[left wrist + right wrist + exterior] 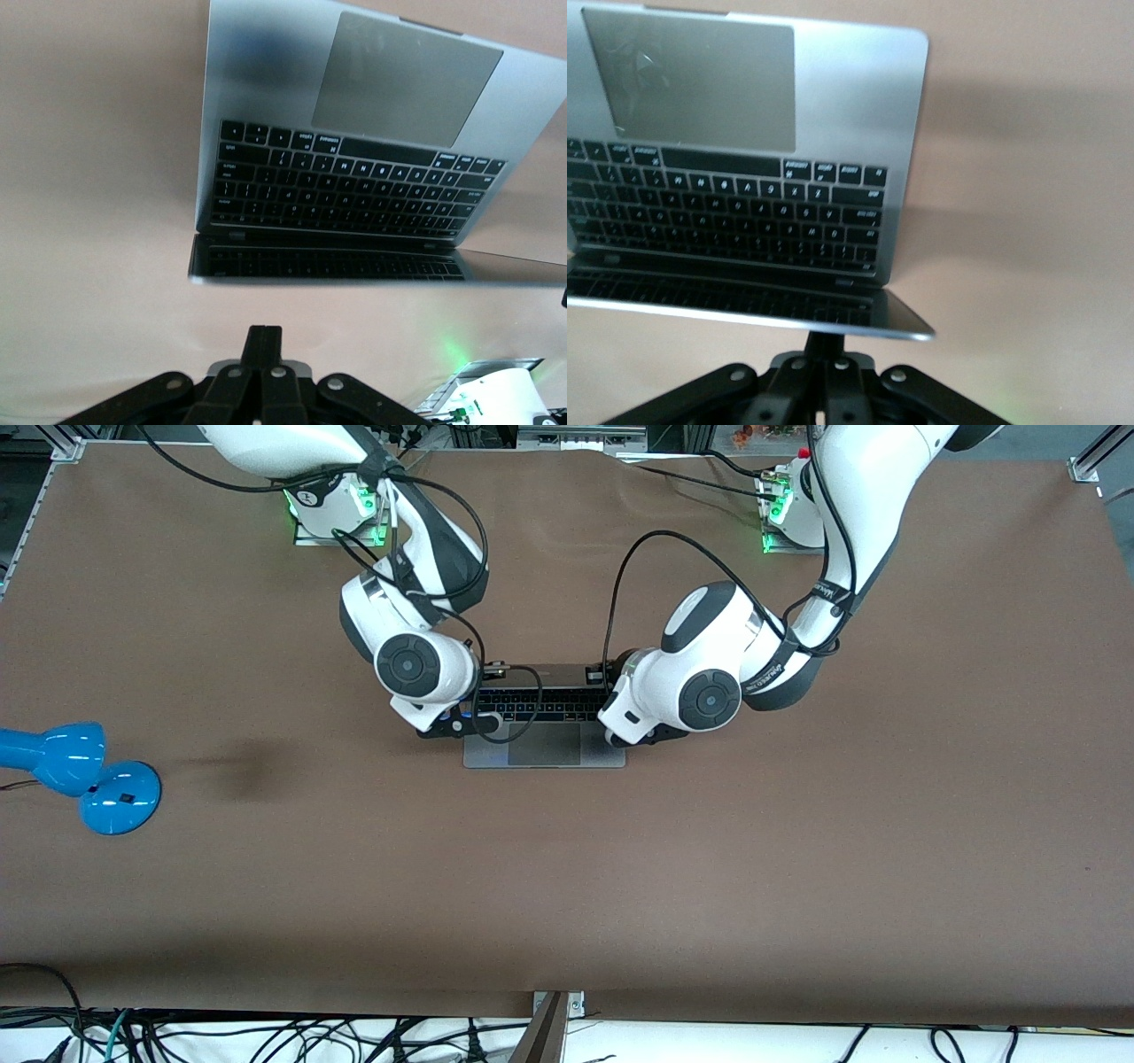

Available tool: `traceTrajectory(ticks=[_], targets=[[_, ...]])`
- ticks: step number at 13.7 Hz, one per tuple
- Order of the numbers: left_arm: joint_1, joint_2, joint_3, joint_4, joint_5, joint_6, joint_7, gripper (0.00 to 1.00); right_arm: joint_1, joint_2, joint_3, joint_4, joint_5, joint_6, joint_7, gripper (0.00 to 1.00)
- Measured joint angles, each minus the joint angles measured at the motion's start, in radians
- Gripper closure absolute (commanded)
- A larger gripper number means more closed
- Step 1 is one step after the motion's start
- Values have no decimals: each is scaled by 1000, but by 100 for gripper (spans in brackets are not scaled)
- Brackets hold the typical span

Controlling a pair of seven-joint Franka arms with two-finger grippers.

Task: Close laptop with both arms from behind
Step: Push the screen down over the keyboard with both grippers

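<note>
The grey laptop point(544, 746) stands open in the middle of the table, its keyboard and trackpad facing the front camera and its lid tilted partway over the keyboard. My right gripper point(493, 667) is shut and empty, and its fingertips point(833, 341) sit just under the lid's top edge on the lid's outer face. My left gripper point(605, 674) is shut and empty. Its fingertips point(264, 341) are a short gap from the lid's top edge, on the bases' side. The laptop point(354, 177) fills the left wrist view and also shows in the right wrist view point(744, 177).
A blue desk lamp point(80, 775) lies at the right arm's end of the table. The brown table cover point(709, 868) stretches bare toward the front camera. Black cables loop from both wrists over the laptop. The right arm's base point(496, 390) shows in the left wrist view.
</note>
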State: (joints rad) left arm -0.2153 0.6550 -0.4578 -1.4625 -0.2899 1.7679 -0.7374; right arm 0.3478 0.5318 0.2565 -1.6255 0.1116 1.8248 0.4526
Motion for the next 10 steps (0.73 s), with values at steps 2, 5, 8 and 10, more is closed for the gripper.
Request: traceTrajectory(ticks=[2,5,8,10], targets=[[1,19,9,17,0,10,0,100,-6,29,-13,32,0,1,-20,100],[1,47,22,25,1,72,0,100,-18,70,-15,75,-1,25,-37,100],[0,91,32,26,35,134,0,100,-20,106,-22,91,-5,63,-55,100],[0,125,35,30,82,161,0,100,-21,124,-32,97,-6,80,-75,100]])
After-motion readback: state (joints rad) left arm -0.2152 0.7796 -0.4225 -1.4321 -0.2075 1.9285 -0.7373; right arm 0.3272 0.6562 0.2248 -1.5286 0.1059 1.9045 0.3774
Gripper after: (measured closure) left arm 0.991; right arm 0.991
